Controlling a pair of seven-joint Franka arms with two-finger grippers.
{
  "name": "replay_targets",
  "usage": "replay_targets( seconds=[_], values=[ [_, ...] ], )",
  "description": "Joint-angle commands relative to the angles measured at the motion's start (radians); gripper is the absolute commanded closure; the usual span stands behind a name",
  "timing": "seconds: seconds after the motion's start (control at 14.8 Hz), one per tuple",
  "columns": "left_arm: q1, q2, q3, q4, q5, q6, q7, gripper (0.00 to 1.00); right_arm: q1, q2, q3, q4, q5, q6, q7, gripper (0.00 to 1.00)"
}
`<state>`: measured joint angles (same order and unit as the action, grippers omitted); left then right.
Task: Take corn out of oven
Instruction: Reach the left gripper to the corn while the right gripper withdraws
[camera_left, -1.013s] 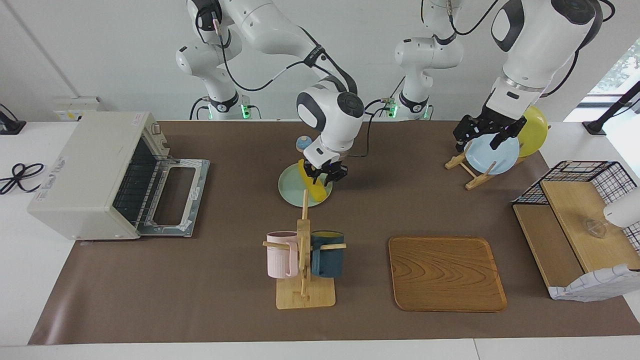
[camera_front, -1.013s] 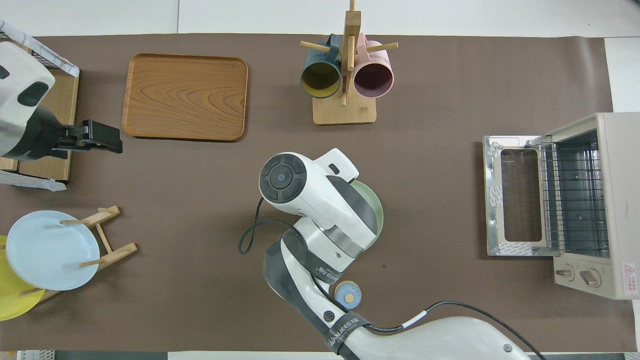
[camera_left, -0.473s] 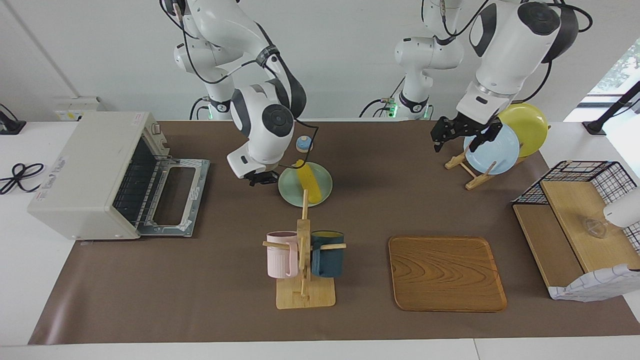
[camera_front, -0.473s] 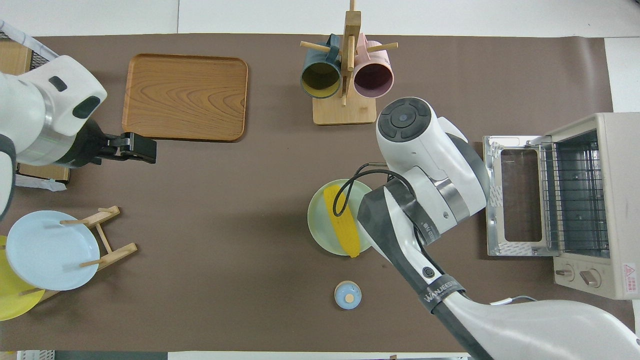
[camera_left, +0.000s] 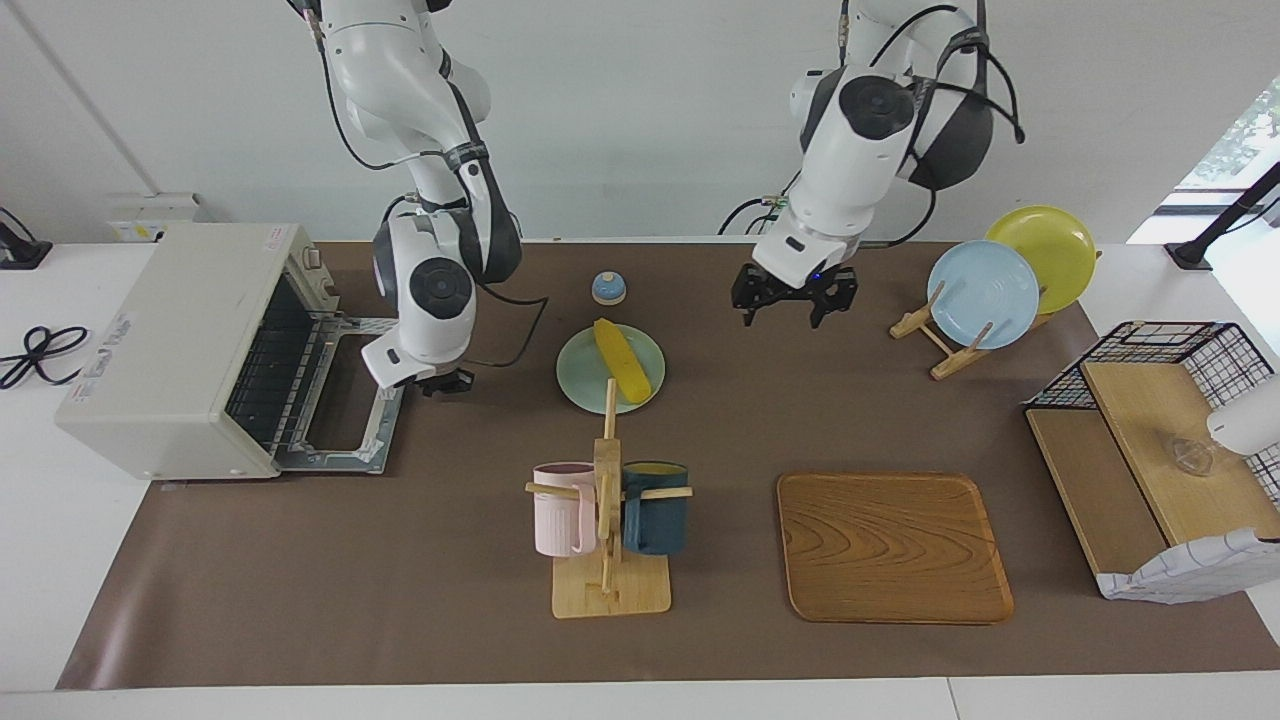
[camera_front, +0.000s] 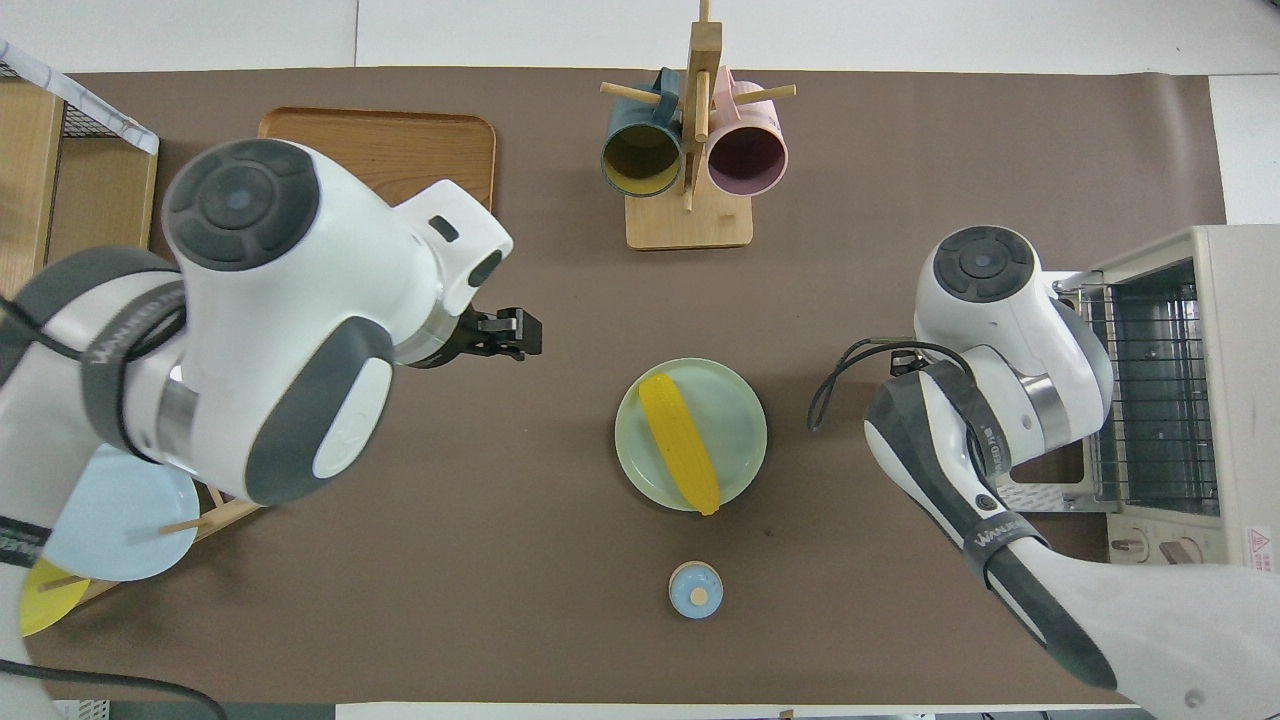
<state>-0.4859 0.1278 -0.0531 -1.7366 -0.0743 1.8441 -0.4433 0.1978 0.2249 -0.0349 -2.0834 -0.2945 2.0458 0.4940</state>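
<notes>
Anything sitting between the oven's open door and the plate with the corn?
On the mat, nothing. The overhead view shows only the right gripper above that stretch, between the oven door and the green plate holding the corn.

A robotics lab: two white arms (camera_left: 420, 150) bolted at a brown-papered table (camera_left: 400, 560), bare white walls, trailing cables.

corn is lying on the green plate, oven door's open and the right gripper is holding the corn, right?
Not quite. The corn lies on the green plate and the oven door is open, but the right gripper holds nothing: shut, by the oven door, as the facing view shows.
</notes>
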Motion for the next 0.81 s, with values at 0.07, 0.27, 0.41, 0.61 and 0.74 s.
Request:
replay_targets(
  seconds=[0.07, 0.27, 0.41, 0.61, 0.74],
  values=[
    [-0.127, 0.087, 0.018, -0.049, -0.019, 0.177, -0.202, 0.0, -0.021, -0.041, 0.015, -0.073, -0.017, 0.056, -0.015, 1.0],
    [-0.198, 0.157, 0.019, -0.064, -0.019, 0.274, -0.293, 0.0, -0.023, -0.041, 0.015, -0.073, -0.017, 0.056, -0.021, 1.0],
    [-0.258, 0.217, 0.021, -0.049, -0.018, 0.334, -0.354, 0.0, -0.026, -0.041, 0.013, -0.073, -0.049, 0.05, -0.028, 1.0],
    [-0.287, 0.279, 0.021, -0.054, -0.005, 0.383, -0.353, 0.0, -0.064, -0.042, 0.013, -0.073, -0.094, 0.027, -0.072, 1.0],
    [-0.301, 0.288, 0.021, -0.064, -0.007, 0.392, -0.362, 0.0, -0.063, -0.044, 0.013, -0.061, -0.104, -0.01, -0.083, 1.0]
  ],
)
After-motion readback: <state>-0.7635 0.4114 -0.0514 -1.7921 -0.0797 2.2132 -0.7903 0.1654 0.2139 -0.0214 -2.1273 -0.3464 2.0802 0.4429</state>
